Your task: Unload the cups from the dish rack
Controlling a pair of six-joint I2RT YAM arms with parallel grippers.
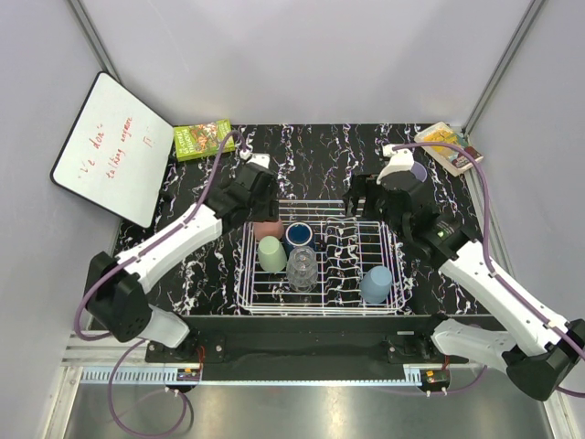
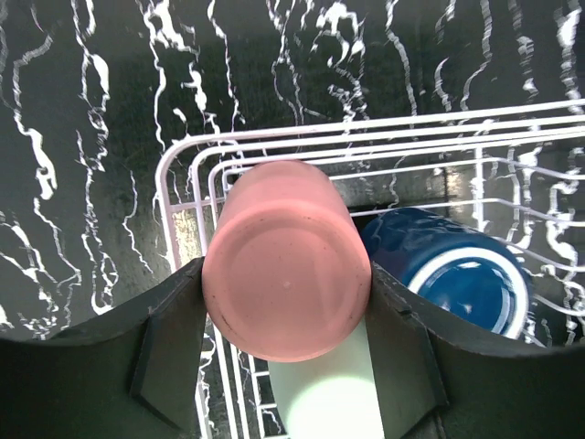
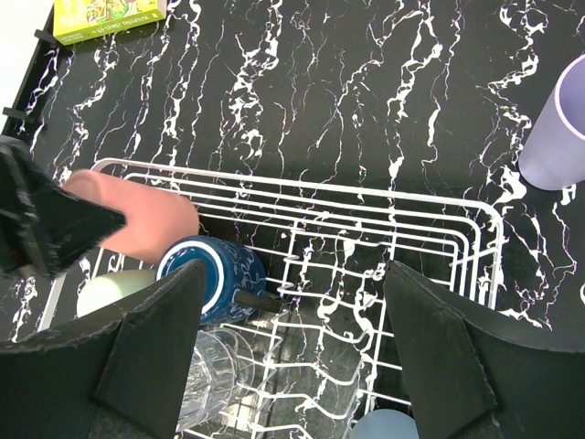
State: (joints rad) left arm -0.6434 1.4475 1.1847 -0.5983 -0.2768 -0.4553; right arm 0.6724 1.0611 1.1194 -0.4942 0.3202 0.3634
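I've got the salmon-pink cup (image 2: 285,274) pinched between the fingers (image 2: 174,357) of the left gripper (image 2: 288,315) to lift it off the dish rack (image 2: 439,123); the right gripper (image 3: 292,357) gapes empty.

Robot lab test cell, not a real kitchen. Plain white panel walls (image 1: 302,55) box in a black marbled surface (image 1: 311,151). Left arm (image 1: 174,242) and right arm (image 1: 494,283) are mounted on an aluminium rail (image 1: 302,375) at the near edge, with purple cables (image 1: 217,169) exposed. A whiteboard (image 1: 111,151) with red handwriting leans at the left wall. Some household bits: dish rack (image 1: 356,265), cups, a clear glass, green book (image 1: 203,139).
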